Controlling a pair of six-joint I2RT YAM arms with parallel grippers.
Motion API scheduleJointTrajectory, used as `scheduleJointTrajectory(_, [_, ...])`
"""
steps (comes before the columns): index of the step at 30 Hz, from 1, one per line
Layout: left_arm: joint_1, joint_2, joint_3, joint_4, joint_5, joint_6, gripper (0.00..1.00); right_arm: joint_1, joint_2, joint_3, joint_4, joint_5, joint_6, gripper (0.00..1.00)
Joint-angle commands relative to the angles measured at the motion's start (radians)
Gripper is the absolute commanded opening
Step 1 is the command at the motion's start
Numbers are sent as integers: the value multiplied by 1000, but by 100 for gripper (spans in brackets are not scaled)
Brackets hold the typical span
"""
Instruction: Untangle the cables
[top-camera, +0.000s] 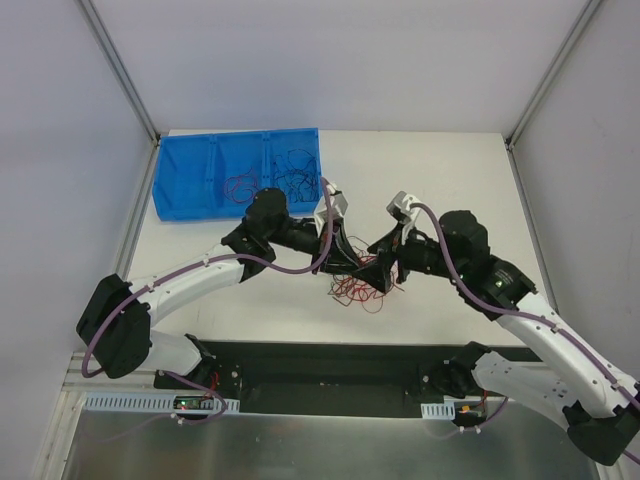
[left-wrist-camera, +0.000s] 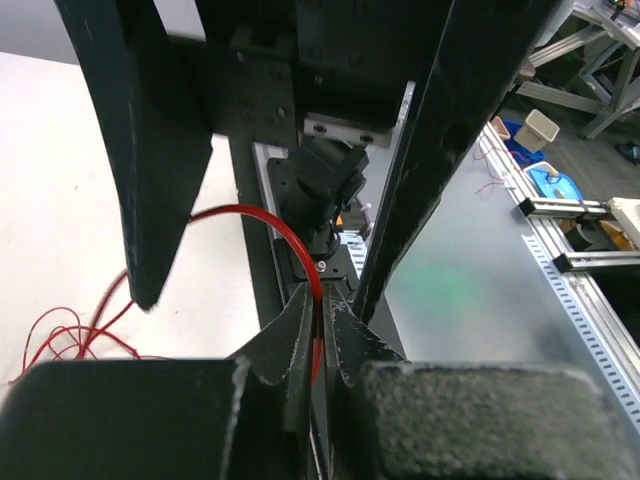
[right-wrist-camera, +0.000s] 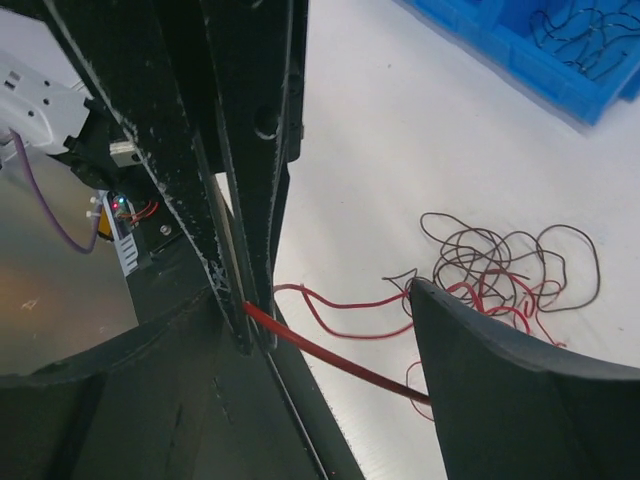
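A loose tangle of thin red and black cables (top-camera: 358, 292) lies on the white table under both grippers, and the right wrist view also shows this tangle (right-wrist-camera: 500, 270). My left gripper (left-wrist-camera: 320, 322) is shut on one red cable (left-wrist-camera: 255, 212), which arcs away to the left. From above, the left gripper (top-camera: 350, 262) points sideways above the tangle. My right gripper (right-wrist-camera: 325, 310) stands open. The left gripper's tips and the curved red strand (right-wrist-camera: 340, 355) lie between its fingers (right-wrist-camera: 500, 380). The right gripper (top-camera: 385, 272) meets the left over the tangle.
A blue bin (top-camera: 190, 190) sits at the table's back left, holding black cables (top-camera: 295, 170) and red cables (top-camera: 240, 185). The bin's corner (right-wrist-camera: 520, 50) shows in the right wrist view. The black base rail (top-camera: 320, 375) runs along the near edge.
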Motion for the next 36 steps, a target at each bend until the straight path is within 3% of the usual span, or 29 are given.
scheduleJointTrajectory(1, [9,-44,-3,192,52,-106,0,34,-26,-51,161,-46,-5,74])
scheduleJointTrajectory(5, [40,-38,-21,293,29,-206,0,42,-95,-123,230,-29,33,71])
scheduleJointTrajectory(8, [66,-27,-38,366,-17,-297,0,48,-137,-186,311,26,82,82])
scheduleJointTrajectory(12, [81,-4,-60,480,-37,-392,0,64,-125,-247,446,115,139,85])
scheduleJointTrajectory(19, [92,-2,-58,405,-98,-383,0,156,-34,-236,508,363,189,85])
scheduleJointTrajectory(24, [107,-37,-63,258,-248,-348,0,273,-8,-278,603,582,193,81])
scheduleJointTrajectory(27, [109,-63,-67,192,-317,-311,0,315,16,-287,628,724,239,66])
scheduleJointTrajectory(32, [109,-94,-74,121,-393,-269,0,328,58,-289,675,760,308,25])
scheduleJointTrajectory(34, [109,-103,-77,123,-403,-260,0,330,64,-293,684,749,323,3])
scheduleJointTrajectory(36, [110,-110,-74,123,-388,-253,0,325,60,-301,698,720,324,0])
